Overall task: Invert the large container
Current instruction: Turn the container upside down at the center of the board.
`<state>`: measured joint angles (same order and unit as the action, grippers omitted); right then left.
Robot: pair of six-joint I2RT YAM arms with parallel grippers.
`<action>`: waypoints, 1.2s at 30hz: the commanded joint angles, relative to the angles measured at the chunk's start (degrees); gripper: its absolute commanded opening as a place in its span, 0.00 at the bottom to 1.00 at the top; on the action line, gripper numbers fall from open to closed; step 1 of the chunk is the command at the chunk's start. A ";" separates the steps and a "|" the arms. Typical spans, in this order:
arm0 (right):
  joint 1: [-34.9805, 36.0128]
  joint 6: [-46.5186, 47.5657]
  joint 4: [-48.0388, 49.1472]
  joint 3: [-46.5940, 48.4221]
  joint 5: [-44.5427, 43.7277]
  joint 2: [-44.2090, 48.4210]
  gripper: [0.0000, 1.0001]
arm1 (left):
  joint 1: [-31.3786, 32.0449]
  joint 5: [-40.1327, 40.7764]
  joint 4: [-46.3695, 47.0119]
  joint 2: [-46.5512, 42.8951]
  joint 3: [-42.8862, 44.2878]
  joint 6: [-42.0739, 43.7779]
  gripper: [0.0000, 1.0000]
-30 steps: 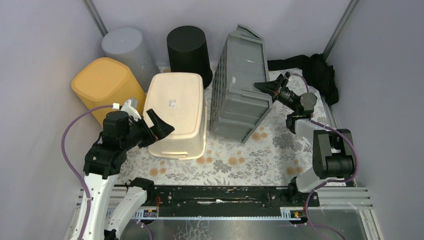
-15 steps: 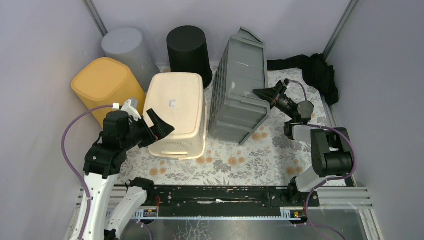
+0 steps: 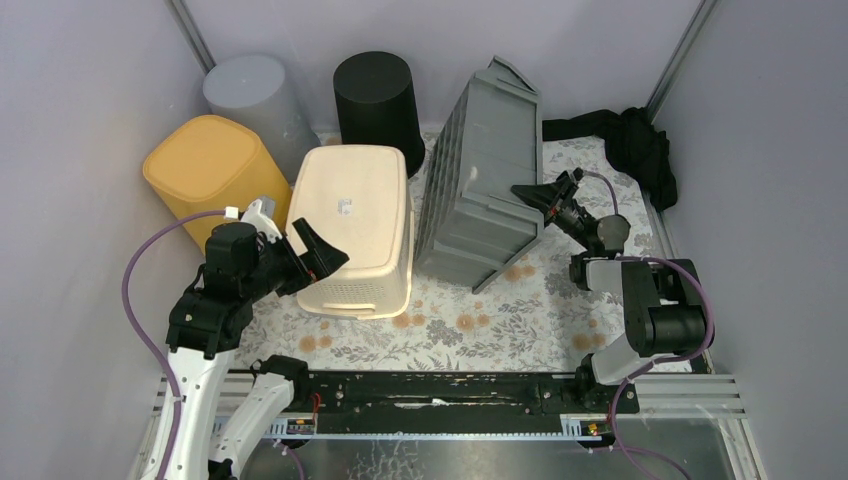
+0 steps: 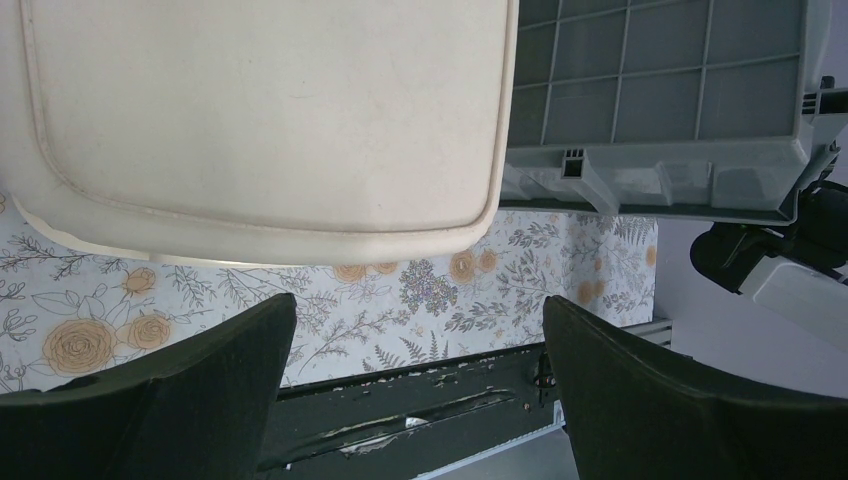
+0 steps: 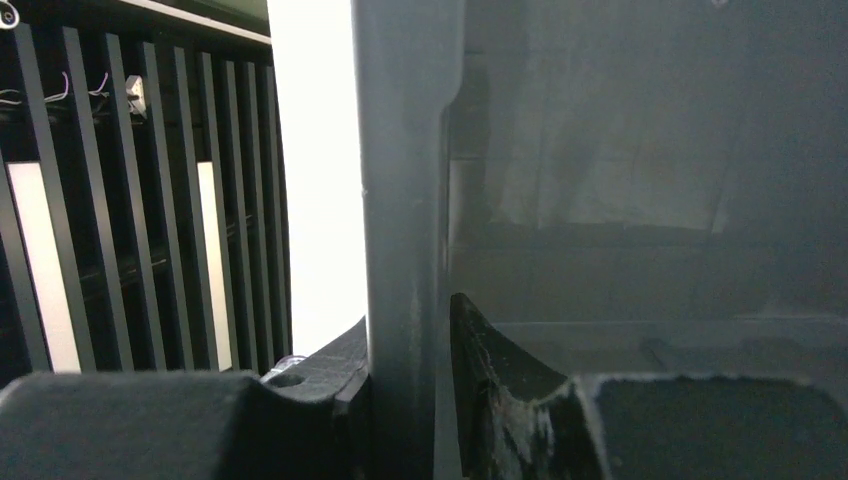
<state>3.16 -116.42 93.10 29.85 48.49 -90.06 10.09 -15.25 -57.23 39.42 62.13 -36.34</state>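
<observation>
While its jaws pinch the side wall of the gray crate (image 3: 480, 190), one finger on each side, the right gripper (image 3: 530, 195) holds it tipped up on edge at mid-table, just beside the cream bin (image 3: 355, 220). Left gripper (image 4: 418, 310) hangs wide open over the cream bin, holding nothing. Flip looks roughly half done: crate on its side, not yet over onto its rim.

Cream bin (image 3: 355, 215), grey container (image 3: 480, 180) nearly touching; open tabletop (image 3: 450, 320) in front.
</observation>
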 commanded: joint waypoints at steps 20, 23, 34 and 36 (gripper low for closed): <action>-10.07 3.23 0.97 -0.54 15.80 -1.47 0.46 | -0.24 -0.82 1.47 -0.17 0.44 -0.13 1.00; -11.64 4.00 -0.68 -0.32 17.56 -1.52 0.47 | -0.23 -0.81 1.49 -0.12 0.49 -0.14 1.00; -14.75 23.95 -29.81 0.51 20.46 3.42 0.50 | -0.28 -1.09 1.57 0.30 0.70 -0.21 1.00; -14.75 31.66 -43.15 2.00 19.99 5.76 0.50 | -0.25 -1.03 1.54 0.30 0.84 -0.14 1.00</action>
<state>-11.84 -102.54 76.71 30.15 65.28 -86.39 10.09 -15.27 -57.23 39.59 62.13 -36.36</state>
